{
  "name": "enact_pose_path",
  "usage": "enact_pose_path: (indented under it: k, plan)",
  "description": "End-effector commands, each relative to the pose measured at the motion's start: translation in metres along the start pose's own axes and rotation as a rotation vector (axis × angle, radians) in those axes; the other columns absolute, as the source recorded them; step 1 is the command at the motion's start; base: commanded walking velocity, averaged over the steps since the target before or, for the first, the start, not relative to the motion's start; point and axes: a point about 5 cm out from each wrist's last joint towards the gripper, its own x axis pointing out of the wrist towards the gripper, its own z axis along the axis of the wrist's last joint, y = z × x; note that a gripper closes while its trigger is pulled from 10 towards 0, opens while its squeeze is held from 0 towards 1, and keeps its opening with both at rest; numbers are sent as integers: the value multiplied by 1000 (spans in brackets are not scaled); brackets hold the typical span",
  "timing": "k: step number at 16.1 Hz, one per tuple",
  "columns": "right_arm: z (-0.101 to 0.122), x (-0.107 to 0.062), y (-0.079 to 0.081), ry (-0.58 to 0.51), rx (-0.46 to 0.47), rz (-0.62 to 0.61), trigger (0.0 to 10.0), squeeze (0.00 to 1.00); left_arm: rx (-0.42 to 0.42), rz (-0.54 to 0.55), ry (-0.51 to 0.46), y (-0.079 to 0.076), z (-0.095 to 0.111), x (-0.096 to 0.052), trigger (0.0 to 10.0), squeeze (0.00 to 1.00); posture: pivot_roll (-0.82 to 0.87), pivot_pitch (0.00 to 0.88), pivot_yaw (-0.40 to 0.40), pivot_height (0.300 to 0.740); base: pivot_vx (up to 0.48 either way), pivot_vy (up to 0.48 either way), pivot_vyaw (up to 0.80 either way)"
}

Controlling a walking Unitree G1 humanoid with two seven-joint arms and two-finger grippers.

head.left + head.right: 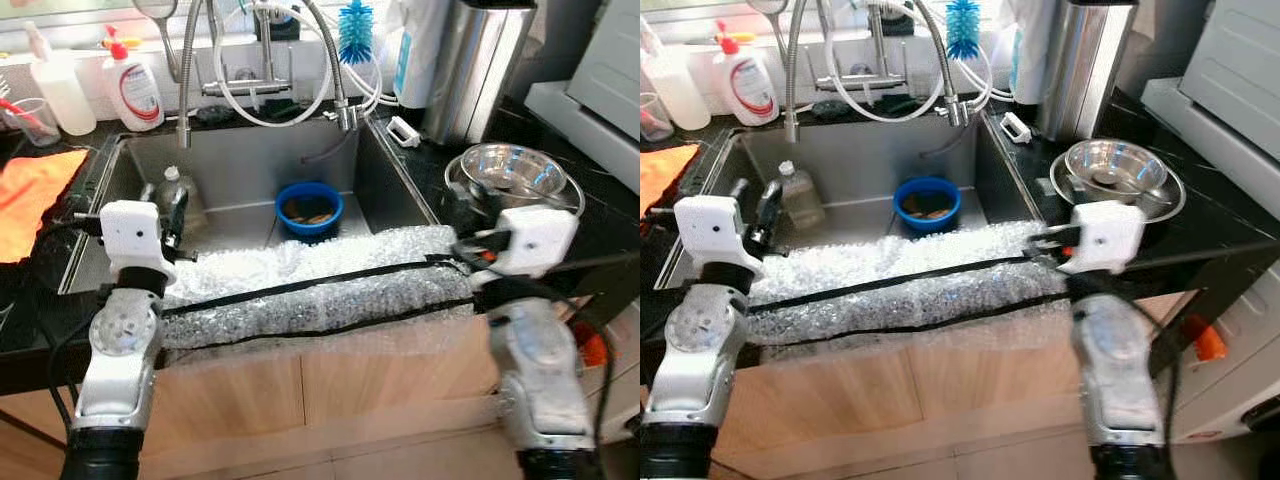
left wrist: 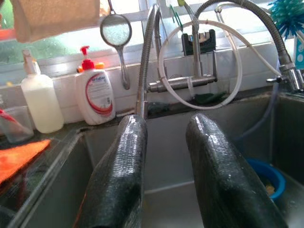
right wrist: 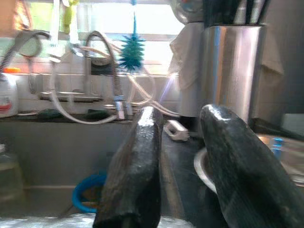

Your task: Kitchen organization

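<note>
Two grippers raised at a steel sink [image 1: 250,160], its front edge padded with bubble wrap [image 1: 320,290].
Inside the sink, a blue bowl [image 1: 309,210] sits at centre and a clear bottle [image 1: 177,192] at 9 o'clock. At 3 o'clock on the counter rests a steel bowl [image 1: 512,172]. Left gripper [image 2: 164,142] and right gripper [image 3: 183,137] both hold fingers parted, empty.

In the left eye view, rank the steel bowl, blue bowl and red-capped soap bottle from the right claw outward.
From the right claw:
1. Steel bowl, on the counter just beyond it.
2. Blue bowl, in the sink toward the robot's left.
3. Red-capped soap bottle, far left behind the sink.
</note>
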Motion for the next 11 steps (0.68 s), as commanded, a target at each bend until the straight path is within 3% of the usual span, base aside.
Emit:
enact_pose_path:
  k: [1, 2, 3, 4, 5, 8, 9, 11]
  plan:
    - [12, 4, -11, -35, -6, -36, 10000, 0, 12, -10, -18, -5, 7, 3, 10000, 0, -29, 0, 13, 740, 0, 0, 0]
    - [18, 7, -29, -27, -38, -116, 10000, 0, 4, -22, -16, -9, 6, 6, 10000, 0, -30, 0, 13, 740, 0, 0, 0]
    - [18, 7, -33, -27, -42, -139, 10000, 400, 2, -22, -15, -9, 6, 6, 10000, 0, -37, 0, 15, 740, 0, 0, 0]
    - [16, 6, -47, 0, -58, -244, 10000, 1000, -4, -24, -9, -10, 6, 6, 10000, 0, -37, 0, 15, 740, 0, 0, 0]
    - [15, 4, -55, -5, -2, -303, 10000, 1000, -2, -30, -5, -12, 5, 6, 10000, 0, -35, 0, 15, 740, 0, 0, 0]
    - [5, 6, -64, 95, -70, -345, 10000, 1000, -8, -35, 1, -13, 5, 5, 10000, 0, -28, 0, 17, 740, 0, 0, 0]
    - [4, 8, -64, 81, -24, -358, 10000, 1000, -1, -42, 3, -14, 4, 5, 10000, 0, -26, 0, 15, 740, 0, 0, 0]
    - [2, 11, -64, 102, -52, -340, 10000, 1000, -5, -39, 6, -13, 4, 4, 10000, 0, -21, 0, 15, 740, 0, 0, 0]
